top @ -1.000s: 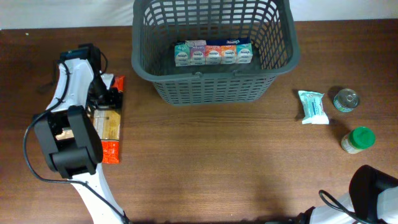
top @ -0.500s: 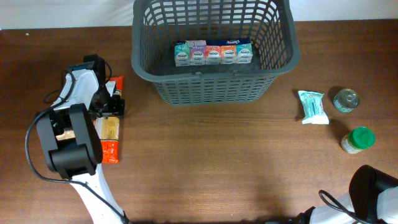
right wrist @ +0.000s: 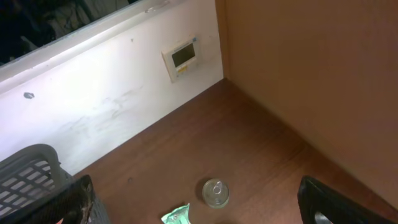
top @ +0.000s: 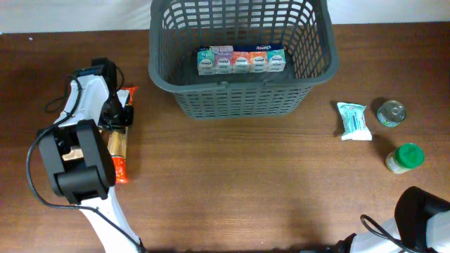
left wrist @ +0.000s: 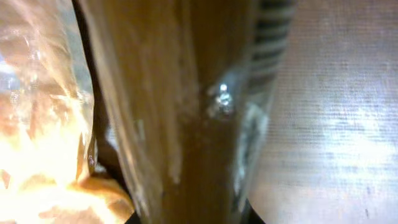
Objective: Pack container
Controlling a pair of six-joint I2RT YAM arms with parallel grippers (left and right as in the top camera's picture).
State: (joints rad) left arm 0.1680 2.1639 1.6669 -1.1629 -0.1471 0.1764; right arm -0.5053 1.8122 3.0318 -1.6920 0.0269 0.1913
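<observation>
Overhead, the basket (top: pixel 239 105) sits upper centre. The left gripper (top: pixel 116 116) presses onto the snack packet (top: pixel 121 144) at left, likely to lift it; its grip is hidden. The right gripper (right wrist: pixel 196 196) is spread wide.

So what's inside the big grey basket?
Five small colourful packs stand in a row, side by side, on the floor of the basket. A dark blue pack lies behind the row. Anything under the packs is covered, so that cannot be seen.
</observation>
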